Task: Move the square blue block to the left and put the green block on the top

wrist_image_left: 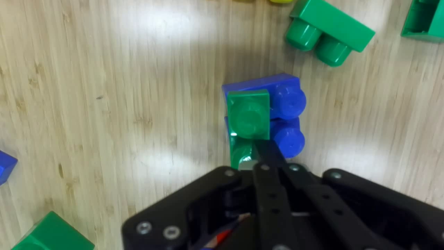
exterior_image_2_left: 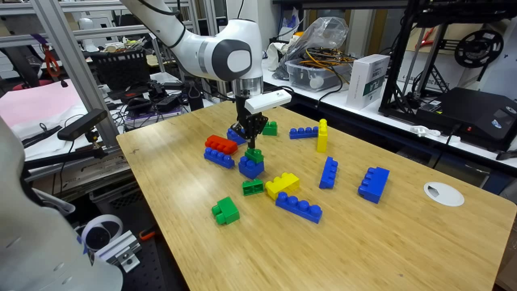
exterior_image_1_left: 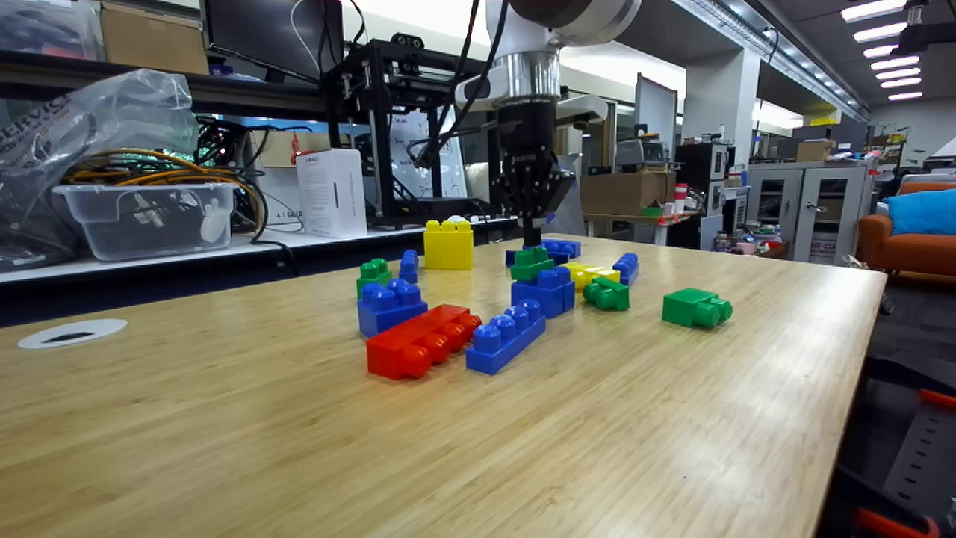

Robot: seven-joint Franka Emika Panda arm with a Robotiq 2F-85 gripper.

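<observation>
Pale wood tops the table (exterior_image_2_left: 383, 250). The gripper (exterior_image_2_left: 251, 144) points down, fingers together and holding nothing visible, tips at the green block (exterior_image_2_left: 254, 155). That sits on the square blue block (exterior_image_2_left: 251, 168): in the wrist view it covers the 9 o'clock side, leaving 3 o'clock uncovered. A green brick (wrist_image_left: 333, 25) lies near, at 1 o'clock.

In an exterior view, a row of lit ceiling lights (exterior_image_1_left: 895, 63) recedes at upper right; to its left, a pale pillar (exterior_image_1_left: 717, 97). At right: an orange sofa (exterior_image_1_left: 907, 245) with a blue cushion (exterior_image_1_left: 922, 219), dark flooring (exterior_image_1_left: 926, 321), and a grey glazed 2-door cabinet (exterior_image_1_left: 799, 194). Upper left: a monitor (exterior_image_1_left: 272, 33) on a dark shelf (exterior_image_1_left: 246, 88). Lower frame: wooden tabletop (exterior_image_1_left: 635, 433). In an exterior view, metal framing (exterior_image_2_left: 76, 66), upper left.
</observation>
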